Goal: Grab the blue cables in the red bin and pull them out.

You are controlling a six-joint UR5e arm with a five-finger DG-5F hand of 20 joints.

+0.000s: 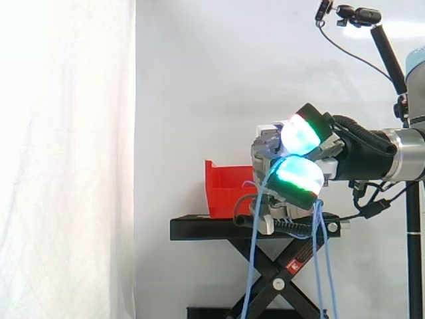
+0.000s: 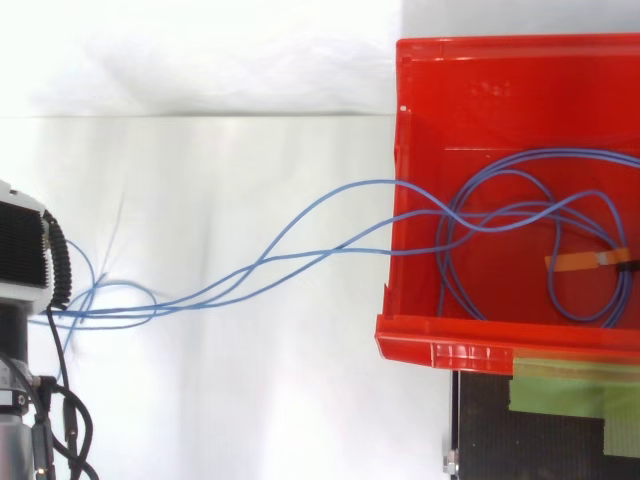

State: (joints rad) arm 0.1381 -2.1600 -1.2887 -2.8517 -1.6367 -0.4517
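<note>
White curtain [image 1: 66,159] hangs behind the work. In the side view, near the centre, a red bin [image 1: 226,193] sits on a black stand [image 1: 199,229] with crossed legs. Just right of the bin, at about the height of its rim, is the robot's hand [image 1: 267,149]. Its fingers are curled, and the glowing green-white pads [image 1: 299,133] are close together. They appear to pinch the blue cables [image 2: 320,254], whose loose ends drop past the stand to the bottom of the frame.

In the top view the order is reversed. The cables gather at the left edge and run in long, slack strands rightward across the open middle. They pass through the bin's open front and end in several loops coiled on its floor.

The cables' long axis therefore runs straight from the hand to the bin. As I judge it, pulling the hand directly away from the bin along that line would draw out the loops.

An orange tag [image 2: 585,261] sits on a cable at the right of the bin, and green tape [image 2: 560,390] lies on the stand below it. No writing on either can be read.
</note>
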